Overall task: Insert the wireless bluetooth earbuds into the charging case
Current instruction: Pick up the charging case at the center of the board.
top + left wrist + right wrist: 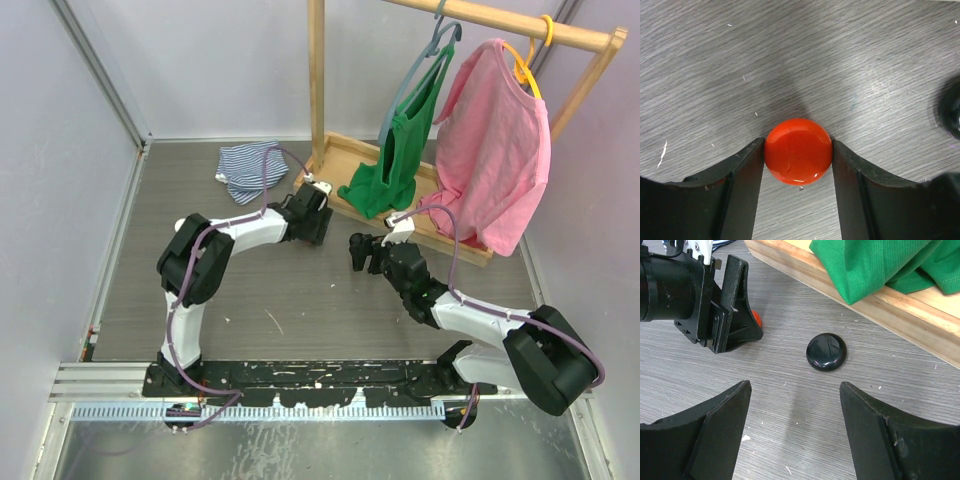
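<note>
My left gripper (pixel 797 144) is closing on a round, glossy orange case (pixel 798 151) that rests on the grey table, with a finger touching each side. A round black case (pixel 826 351) lies closed on the table just ahead of my right gripper (pixel 795 386), which is open and empty. The black case also shows at the right edge of the left wrist view (pixel 952 112). In the right wrist view the left gripper (pixel 735 315) stands to the left of the black case, with a sliver of the orange case (pixel 756 317) showing. No earbuds are in view.
A wooden clothes rack base (pixel 345 155) stands just behind both grippers, with a green top (pixel 395 170) and a pink shirt (pixel 495 150) hanging over it. A striped cloth (pixel 245 170) lies at the back left. Walls enclose the table.
</note>
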